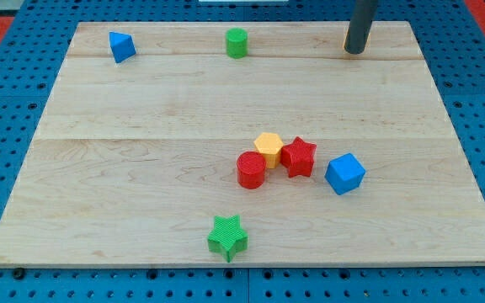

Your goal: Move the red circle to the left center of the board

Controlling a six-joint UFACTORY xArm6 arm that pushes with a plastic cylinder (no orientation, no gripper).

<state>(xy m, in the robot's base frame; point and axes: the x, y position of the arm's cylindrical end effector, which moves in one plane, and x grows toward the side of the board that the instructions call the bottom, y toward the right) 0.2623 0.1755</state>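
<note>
On pale wooden board [141, 109], ribbed red circle [251, 170] touching yellow hexagon [269, 148], my tip [355, 51] far off, no pincer.

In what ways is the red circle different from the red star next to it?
The red circle is a round cylinder; the red star has points. The red circle lies at the view's left of the cluster, the red star further right, nearer the blue cube. Both are red, and both appear to touch the yellow block.

2 red blocks [252, 170], 2 blue [344, 174], 2 green [227, 237], 2 yellow [269, 148].
</note>
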